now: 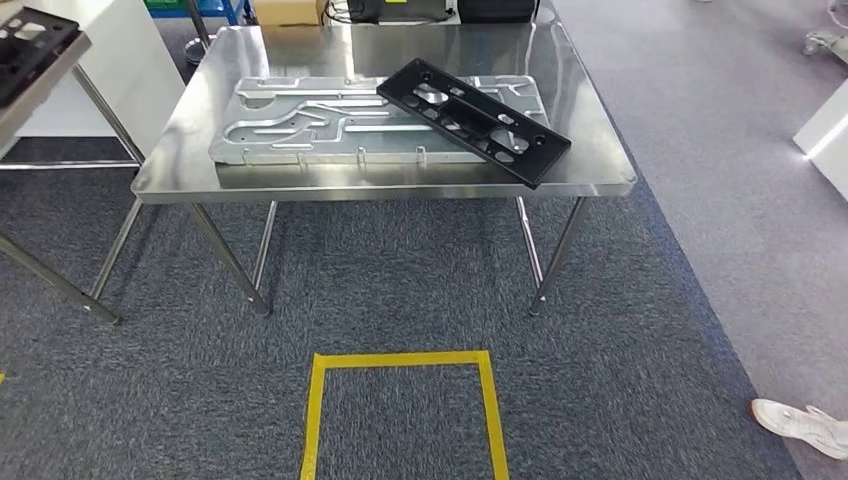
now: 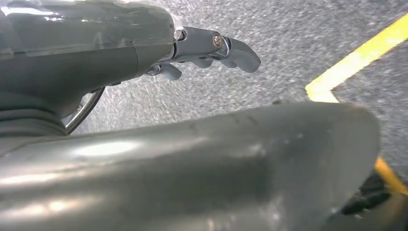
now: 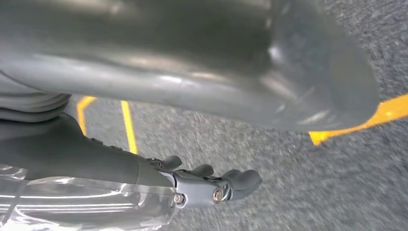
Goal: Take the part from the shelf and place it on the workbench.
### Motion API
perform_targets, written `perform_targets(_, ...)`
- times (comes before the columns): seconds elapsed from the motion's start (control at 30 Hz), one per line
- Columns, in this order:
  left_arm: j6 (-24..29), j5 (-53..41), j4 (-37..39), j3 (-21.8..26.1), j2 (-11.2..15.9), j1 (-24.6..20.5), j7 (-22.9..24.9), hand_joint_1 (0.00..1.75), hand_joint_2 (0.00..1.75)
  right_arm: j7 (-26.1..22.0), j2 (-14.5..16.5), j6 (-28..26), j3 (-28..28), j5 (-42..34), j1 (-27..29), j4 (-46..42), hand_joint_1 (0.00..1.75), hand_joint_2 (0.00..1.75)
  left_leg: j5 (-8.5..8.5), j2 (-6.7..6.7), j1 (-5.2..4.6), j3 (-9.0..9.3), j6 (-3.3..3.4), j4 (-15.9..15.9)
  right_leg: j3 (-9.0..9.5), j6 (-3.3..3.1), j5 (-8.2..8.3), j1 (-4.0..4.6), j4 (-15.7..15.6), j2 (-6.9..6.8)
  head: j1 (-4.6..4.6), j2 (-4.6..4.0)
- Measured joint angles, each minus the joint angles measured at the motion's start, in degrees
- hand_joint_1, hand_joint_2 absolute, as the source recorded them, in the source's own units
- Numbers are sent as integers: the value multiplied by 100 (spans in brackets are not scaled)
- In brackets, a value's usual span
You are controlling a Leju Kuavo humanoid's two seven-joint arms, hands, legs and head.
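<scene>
Lying black part [image 1: 473, 119] on workbench [image 1: 590, 160], unlabelled

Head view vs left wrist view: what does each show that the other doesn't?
Head view alone: the stainless steel workbench, with the flat black perforated plastic part lying askew across a grey machined metal plate; a second black part on a shelf at the left; a person's white shoe. Left wrist view alone: the left hand, holding nothing, hanging over the floor. Both: the grey carpet and the yellow tape square.
</scene>
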Motion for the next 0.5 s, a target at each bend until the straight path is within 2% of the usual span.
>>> perform_targets(0.03,5,-28,1,-1,4,-1,-31,0,0,-137,0,-3,-6,56,-3,4,0,0,84,44,20,-88,19,-10,-72,37,-296,-24,232,-29,0,0)
perform_targets(0.07,25,-44,1,0,13,-2,-84,0,0,-236,0,-7,-6,123,-5,7,0,0,161,75,21,-186,30,-6,-152,80,-648,-58,570,-67,1,0)
perform_targets(0.1,50,-56,1,0,16,-6,-163,0,0,-310,0,-13,-1,204,-9,7,0,0,239,102,26,-294,27,3,-221,126,-933,-101,966,-97,1,0)
perform_targets(0.13,75,-63,1,1,15,-17,-249,0,0,-365,0,-18,9,288,-9,8,0,0,316,128,34,-405,9,19,-257,172,-1065,-139,1324,-116,0,0)
perform_targets(0.17,98,-64,1,1,14,-38,-326,0,0,-398,0,-22,26,360,-12,7,0,0,388,148,47,-525,-13,48,-239,215,-1030,-172,1565,-126,-1,0)
perform_targets(0.2,114,-63,1,1,13,-69,-385,0,0,-418,0,-23,47,415,-15,7,0,0,454,162,67,-654,-41,93,-140,258,-868,-203,1636,-132,-1,0)
perform_targets(0.23,126,-63,1,1,11,-105,-418,0,0,-426,0,-22,68,455,-17,7,0,0,509,169,90,-786,-73,153,56,298,-677,-231,1511,-135,-1,0)
perform_targets(0.27,137,-61,-1,2,11,-141,-436,0,0,-427,0,-20,90,488,-23,8,0,0,556,172,109,-910,-110,229,357,332,-576,-261,1203,-137,-1,0)
perform_targets(0.3,144,-59,-3,2,10,-168,-443,0,0,-423,0,-17,110,515,-33,8,0,0,589,172,119,-1020,-145,315,726,349,-606,-280,741,-134,-1,0)
perform_targets(0.33,147,-58,-5,3,8,-183,-442,0,0,-415,0,-13,130,545,-46,8,0,0,622,173,119,-1103,-186,389,1052,326,-741,-285,285,-133,-1,0)
perform_targets(0.37,147,-56,-7,4,7,-189,-428,0,0,-400,0,-7,149,578,-60,8,0,0,662,176,114,-1157,-228,438,1273,284,-884,-277,-52,-130,-1,0)
perform_targets(0.4,143,-55,-8,5,4,-185,-398,0,0,-377,0,-1,171,612,-67,8,0,0,708,180,112,-1193,-269,459,1368,225,-972,-256,-241,-129,-1,0)
perform_targets(0.43,136,-52,-6,8,3,-168,-353,0,0,-350,-1,4,198,656,-61,11,0,0,757,183,119,-1222,-313,460,1346,152,-974,-252,-278,-136,-1,0)
perform_targets(0.47,127,-46,-4,12,4,-148,-305,0,0,-324,-5,10,227,694,-54,15,0,0,738,175,134,-1256,-350,479,1288,98,-918,-251,-260,-150,-1,0)
perform_targets(0.5,119,-37,-3,18,4,-122,-264,0,0,-301,-17,14,256,724,-47,20,0,0,604,163,149,-1304,-382,572,1227,44,-858,-255,-257,-167,-1,0)
